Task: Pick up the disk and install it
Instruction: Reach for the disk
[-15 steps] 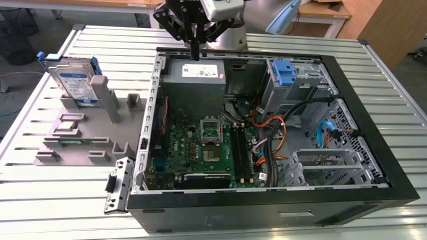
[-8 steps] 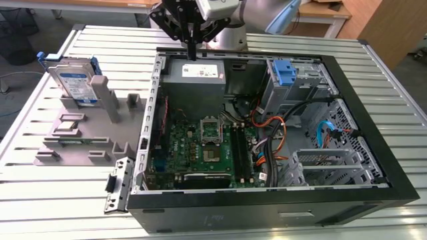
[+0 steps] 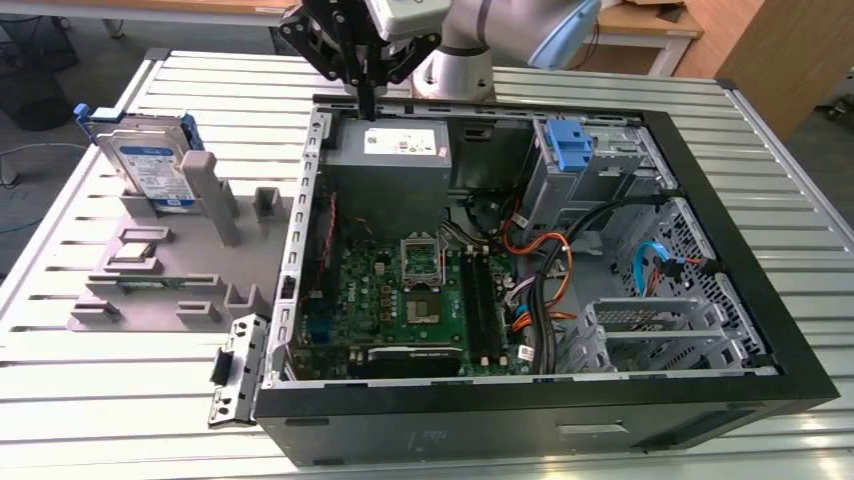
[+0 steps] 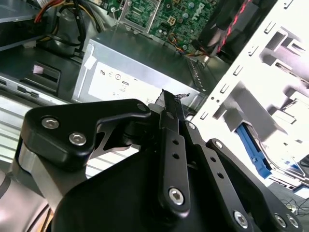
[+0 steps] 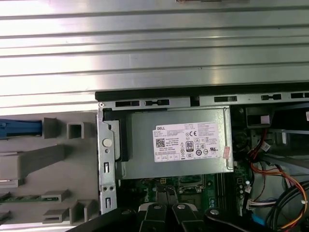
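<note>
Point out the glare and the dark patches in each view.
Exterior view: even light, the disk plainly lit, the computer case shaded inside along its near wall. Second wrist view: the metal drive cage is blown out white, the gripper dark before it. First wrist view: the table slats glare in bright bands; the power supply is evenly lit.

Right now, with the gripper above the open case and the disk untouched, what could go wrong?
1. The gripper hangs just above the power-supply box by the case wall; sweeping sideways toward the disk could clip that wall.
2. The disk stands upright in the grey holder; an off-centre grasp might tilt or jam it.
3. Loose cables inside might snag it.
</note>
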Robot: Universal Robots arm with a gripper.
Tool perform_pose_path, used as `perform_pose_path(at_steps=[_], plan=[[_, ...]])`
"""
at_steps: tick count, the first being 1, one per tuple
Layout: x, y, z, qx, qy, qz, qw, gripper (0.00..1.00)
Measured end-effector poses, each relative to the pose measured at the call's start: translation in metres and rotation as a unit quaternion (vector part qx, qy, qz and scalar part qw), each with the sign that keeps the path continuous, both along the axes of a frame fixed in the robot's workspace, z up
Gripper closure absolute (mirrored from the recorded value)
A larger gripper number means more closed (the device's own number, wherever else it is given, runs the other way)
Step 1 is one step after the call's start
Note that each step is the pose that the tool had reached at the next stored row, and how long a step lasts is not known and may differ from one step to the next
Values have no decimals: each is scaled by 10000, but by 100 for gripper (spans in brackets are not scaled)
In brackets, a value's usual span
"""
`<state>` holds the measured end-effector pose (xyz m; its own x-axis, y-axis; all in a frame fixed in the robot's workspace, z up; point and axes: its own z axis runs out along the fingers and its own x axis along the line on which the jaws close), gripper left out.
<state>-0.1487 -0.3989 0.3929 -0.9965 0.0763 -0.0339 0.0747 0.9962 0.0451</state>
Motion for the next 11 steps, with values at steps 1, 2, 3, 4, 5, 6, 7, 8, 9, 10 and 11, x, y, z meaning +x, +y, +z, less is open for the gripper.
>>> perform_pose_path(at_steps=[1, 2, 3, 4, 5, 6, 7, 8, 9, 10, 11], plan=[[-25, 0, -1, 0, -4, 0, 10000, 90], [-48, 0, -2, 0, -8, 0, 10000, 90], [-74, 0, -2, 0, -12, 0, 10000, 90], [-101, 0, -4, 0, -16, 1, 10000, 90], [-128, 0, -4, 0, -20, 1, 10000, 90], [-153, 0, -5, 0, -24, 0, 10000, 90], [-178, 0, -6, 0, -28, 0, 10000, 90], [-198, 0, -7, 0, -30, 0, 10000, 90], [-214, 0, -8, 0, -32, 0, 10000, 90], [-229, 0, -8, 0, -33, 0, 10000, 90], [-240, 0, -8, 0, -34, 0, 10000, 90]])
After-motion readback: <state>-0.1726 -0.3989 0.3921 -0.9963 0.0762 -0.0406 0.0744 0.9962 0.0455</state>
